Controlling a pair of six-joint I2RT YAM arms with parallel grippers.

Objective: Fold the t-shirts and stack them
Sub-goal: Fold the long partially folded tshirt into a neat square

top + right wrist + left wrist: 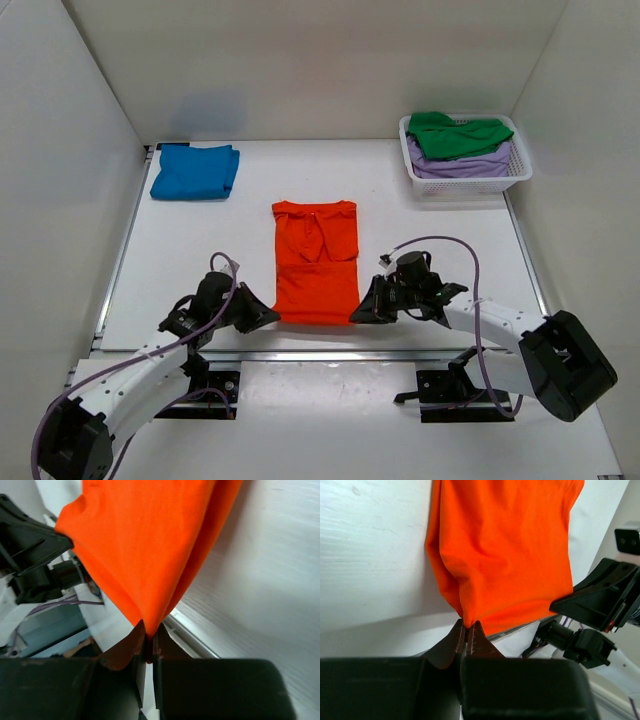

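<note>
The bright orange t-shirt (316, 260) lies as a narrow strip in the middle of the table, sleeves folded in. My left gripper (274, 318) is shut on its near left corner, seen in the left wrist view (467, 626) with the orange cloth (505, 550) pinched between the jaws. My right gripper (356, 316) is shut on its near right corner, and the right wrist view (149, 630) shows the orange cloth (150, 545) rising from the jaws. A folded blue t-shirt (196, 171) lies at the back left. A green t-shirt (455, 134) lies over a lavender one (462, 165) in the basket.
The white lattice basket (470, 184) stands at the back right corner. White walls enclose the table on three sides. A metal rail (330, 354) runs along the near table edge, just behind the arm bases.
</note>
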